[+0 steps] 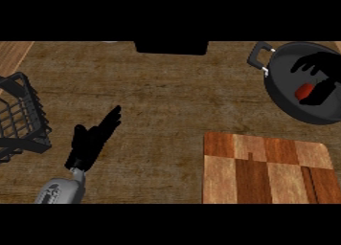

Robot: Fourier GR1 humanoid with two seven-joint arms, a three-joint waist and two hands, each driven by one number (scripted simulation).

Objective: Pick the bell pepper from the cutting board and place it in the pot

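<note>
Now the right hand [322, 76] sits over the pot [286, 98], fingers open beside the red pepper [304, 90]. The left hand [92, 136] rests open on the counter [166, 95], beside the wire basket.

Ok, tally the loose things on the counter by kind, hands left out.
Pot: 1
Bell pepper, red, inside the pot: 1
Cutting board: 1
Wire basket: 1
Total: 4

Right hand [322, 72] hovering over the pot [286, 103], fingers seemingly open beside the red pepper [304, 90]. Board [268, 167] lying bare below. Left hand [92, 136] resting open beside the basket [14, 119].
</note>
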